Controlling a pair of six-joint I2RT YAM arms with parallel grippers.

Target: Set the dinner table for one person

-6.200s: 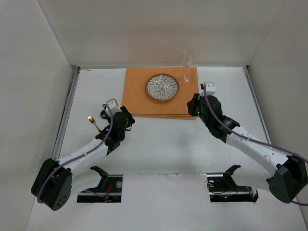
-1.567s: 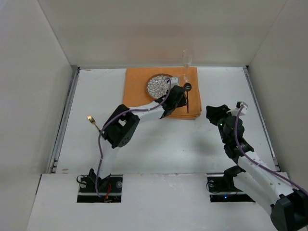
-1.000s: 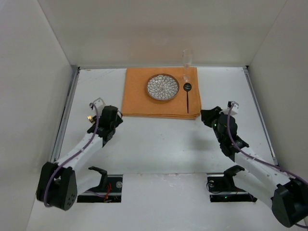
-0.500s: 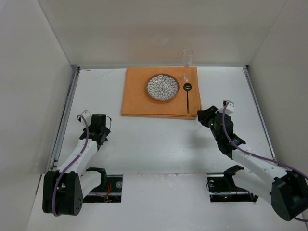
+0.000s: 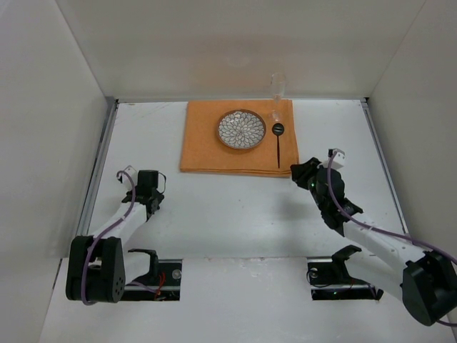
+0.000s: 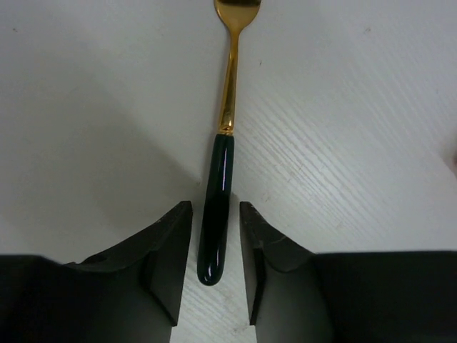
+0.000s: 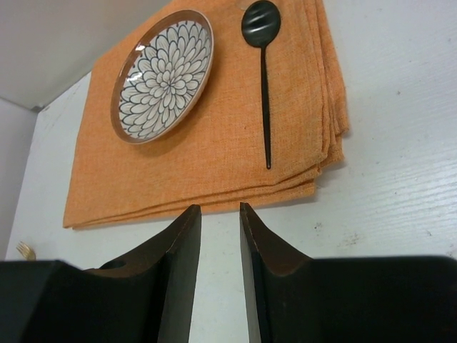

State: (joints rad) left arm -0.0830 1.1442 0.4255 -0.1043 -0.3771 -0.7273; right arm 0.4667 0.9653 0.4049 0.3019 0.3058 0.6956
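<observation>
Our left gripper (image 6: 216, 206) straddles the fork's (image 6: 216, 214) dark handle on the dinner table (image 5: 235, 207), left of the placemat (image 5: 207, 153), jaws narrowly apart, tines pointing straight ahead; our right gripper (image 7: 220, 209), well apart, hangs slightly open, empty.

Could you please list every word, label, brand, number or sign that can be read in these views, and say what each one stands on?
None: no view shows any readable word, label, brand, number or sign. The plate carries only a petal pattern; the orange placemat, black spoon, fork and dinner table are unmarked.
</observation>
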